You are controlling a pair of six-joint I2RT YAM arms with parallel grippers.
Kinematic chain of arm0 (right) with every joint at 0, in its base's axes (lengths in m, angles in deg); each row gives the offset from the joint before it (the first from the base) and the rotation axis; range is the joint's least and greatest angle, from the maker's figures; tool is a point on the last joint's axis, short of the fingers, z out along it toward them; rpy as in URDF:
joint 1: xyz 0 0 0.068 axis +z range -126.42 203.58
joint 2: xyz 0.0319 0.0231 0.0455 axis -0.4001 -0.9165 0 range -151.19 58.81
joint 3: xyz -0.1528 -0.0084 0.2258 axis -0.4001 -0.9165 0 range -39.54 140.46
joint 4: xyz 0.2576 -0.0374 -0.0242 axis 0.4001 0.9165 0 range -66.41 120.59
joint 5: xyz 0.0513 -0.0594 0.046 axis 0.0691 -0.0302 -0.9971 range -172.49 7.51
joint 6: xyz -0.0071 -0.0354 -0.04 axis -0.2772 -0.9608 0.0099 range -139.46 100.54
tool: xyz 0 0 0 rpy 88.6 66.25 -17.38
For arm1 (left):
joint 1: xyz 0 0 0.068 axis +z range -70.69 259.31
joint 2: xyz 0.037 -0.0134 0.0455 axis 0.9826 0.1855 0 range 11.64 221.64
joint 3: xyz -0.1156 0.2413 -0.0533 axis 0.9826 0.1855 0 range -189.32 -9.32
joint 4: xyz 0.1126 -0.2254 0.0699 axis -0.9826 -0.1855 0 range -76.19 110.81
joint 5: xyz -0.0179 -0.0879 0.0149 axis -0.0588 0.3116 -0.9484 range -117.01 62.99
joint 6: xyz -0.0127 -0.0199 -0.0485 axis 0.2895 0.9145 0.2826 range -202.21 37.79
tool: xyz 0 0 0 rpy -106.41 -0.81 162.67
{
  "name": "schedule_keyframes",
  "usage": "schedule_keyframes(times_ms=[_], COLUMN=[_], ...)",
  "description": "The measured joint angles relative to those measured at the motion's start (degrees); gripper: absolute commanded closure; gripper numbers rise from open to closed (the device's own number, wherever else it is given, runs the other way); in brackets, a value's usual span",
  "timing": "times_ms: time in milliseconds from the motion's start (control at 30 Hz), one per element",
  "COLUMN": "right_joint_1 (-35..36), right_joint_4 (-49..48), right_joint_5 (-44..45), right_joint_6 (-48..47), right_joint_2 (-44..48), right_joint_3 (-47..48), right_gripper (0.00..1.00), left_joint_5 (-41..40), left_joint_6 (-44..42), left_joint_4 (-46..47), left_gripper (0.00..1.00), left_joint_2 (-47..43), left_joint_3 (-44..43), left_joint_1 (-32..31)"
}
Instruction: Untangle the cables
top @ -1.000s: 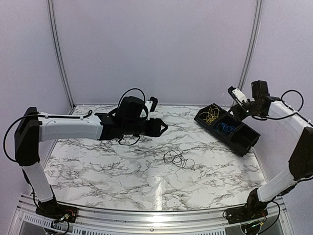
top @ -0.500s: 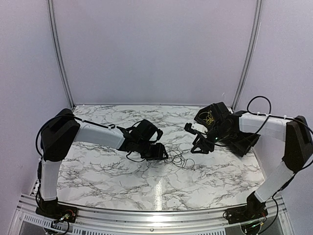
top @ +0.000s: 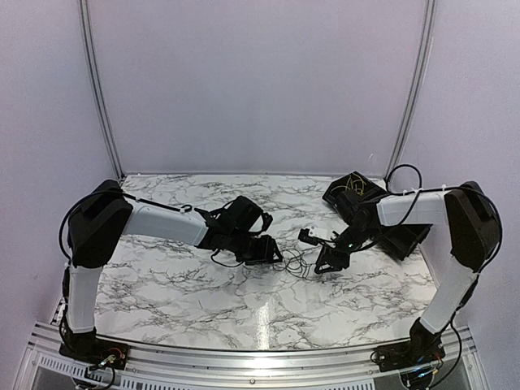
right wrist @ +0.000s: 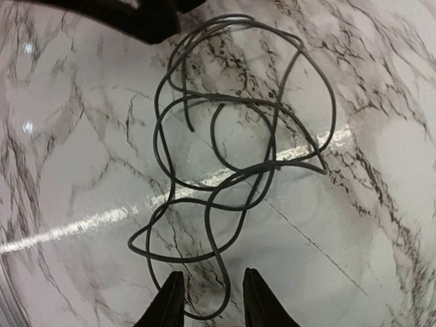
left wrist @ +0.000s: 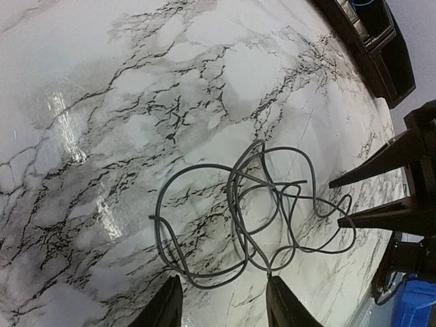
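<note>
Left gripper (left wrist: 223, 293) at 9 and right gripper (right wrist: 213, 286) at 3 o'clock of the black cable (left wrist: 272, 185) stood spread astride loops, pinch-and-part likely next.

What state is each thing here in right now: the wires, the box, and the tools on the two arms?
Thin black cable: lying loose on the white marble table, looped over itself, tangled.
Left tool: open, low at one edge of the tangle.
Right tool: open, straddling a loop at the opposite edge, not clamped.
Black plastic bin: at the far right corner.
Thin yellow cables: coiled inside the bin.
</note>
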Motion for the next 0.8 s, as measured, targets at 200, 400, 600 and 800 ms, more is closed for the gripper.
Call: schedule_keyframes(times_ms=[200,400,600,800], right_joint_1=[0.02,0.04,0.24,1.66], right_joint_4=[-0.17,5.25,12.11,16.20], right_joint_5=[0.17,-1.25,-1.66,-0.26], right_joint_6=[0.37,0.33,0.63,2.03], right_joint_2=[0.00,5.44,12.79,15.04], right_joint_3=[0.04,1.99,13.86,25.18], right_gripper=[1.00,1.00,1.00,1.00], left_joint_5=[-1.11,-7.82,-16.74,-23.71], left_joint_6=[0.59,-3.08,-7.65,-8.15], left_joint_4=[2.29,3.19,8.35,16.65], left_gripper=[0.54,0.51,0.50,0.49], left_joint_2=[-1.51,-7.23,-18.91,-27.50], left_joint_3=[1.88,3.67,8.07,16.41], left_joint_1=[-0.59,-5.07,-10.16,-10.78])
